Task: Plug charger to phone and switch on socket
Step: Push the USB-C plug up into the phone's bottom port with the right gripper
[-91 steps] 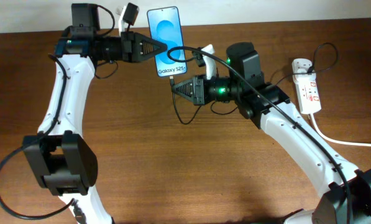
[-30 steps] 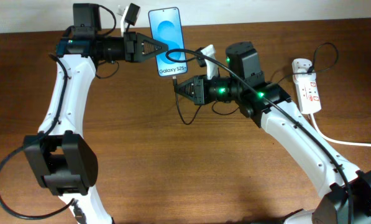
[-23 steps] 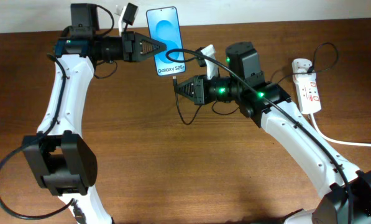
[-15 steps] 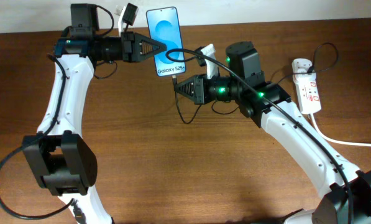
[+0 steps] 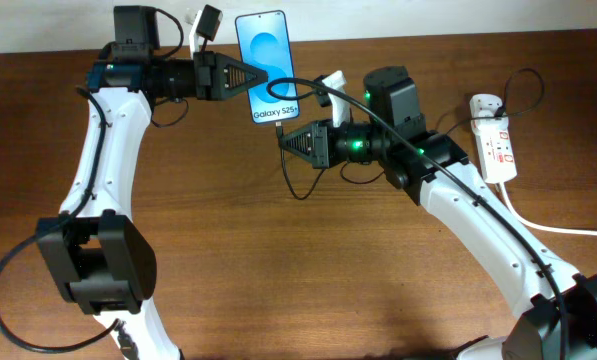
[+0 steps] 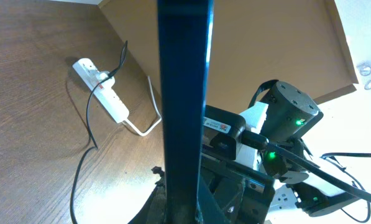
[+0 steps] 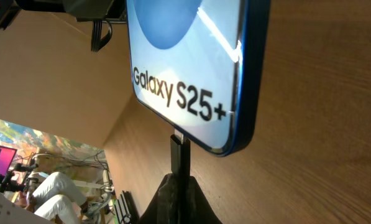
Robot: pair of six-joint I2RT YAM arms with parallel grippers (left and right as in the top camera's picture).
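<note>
Lining up nicely: right gripper (image 7: 179,185) pinches the charger (image 7: 179,155) tip, touching the bottom edge of the phone (image 7: 191,56), whose long axis runs upward, side clamped by the left gripper (image 5: 260,80).

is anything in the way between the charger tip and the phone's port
Nothing visible. The right gripper holds the charger tip right against the bottom edge of the phone, with no object between them in the right wrist view. The left gripper holds the phone.
</note>
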